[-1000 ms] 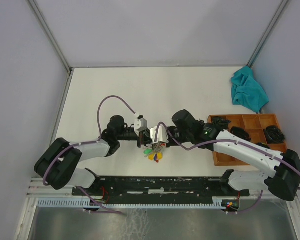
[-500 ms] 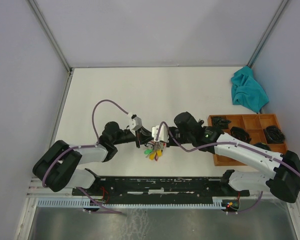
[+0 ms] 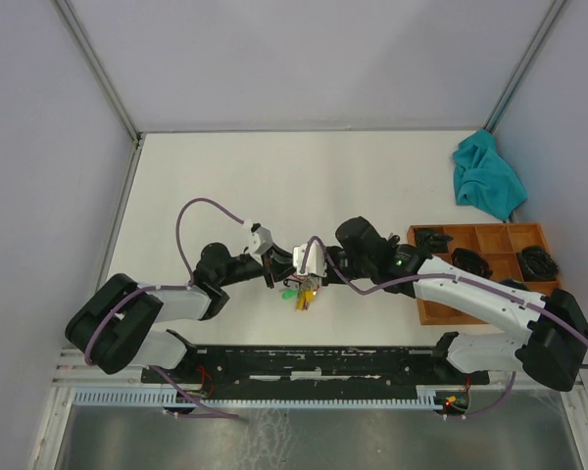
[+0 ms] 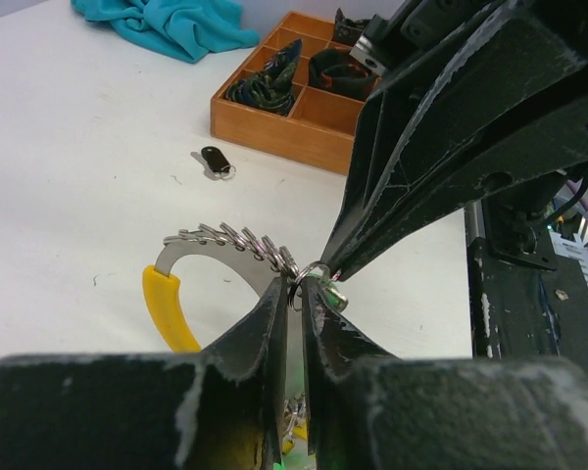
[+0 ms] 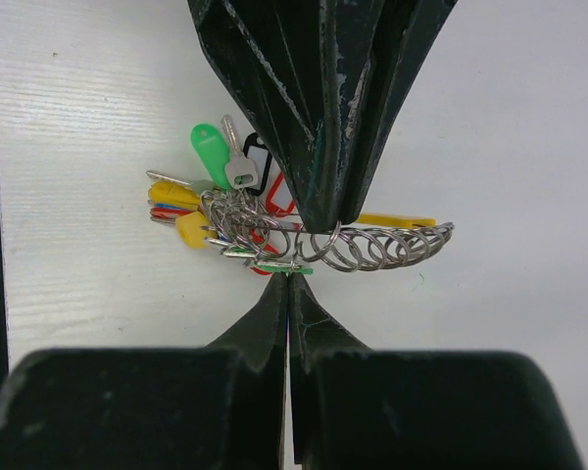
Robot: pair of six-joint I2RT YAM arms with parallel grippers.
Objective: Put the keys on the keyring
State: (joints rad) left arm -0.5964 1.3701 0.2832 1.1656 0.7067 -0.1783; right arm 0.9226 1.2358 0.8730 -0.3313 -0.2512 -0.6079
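The keyring, a silvery crescent with a yellow grip and a row of small rings, hangs between both grippers. Its bunch of coloured tags hangs above the table. My left gripper pinches one small ring at its tips, jaws a narrow slit apart. My right gripper is shut on the green key, seen edge-on and touching the ring row. The right gripper's tips meet the left's. The black key lies loose on the table, apart from both.
A wooden compartment tray with dark items stands at the right, under the right arm. It also shows beyond the black key as the tray. A teal cloth lies at the back right. White walls enclose the table.
The left gripper has drifted slightly left. The left wrist has turned a little and its cable loop has shifted left.
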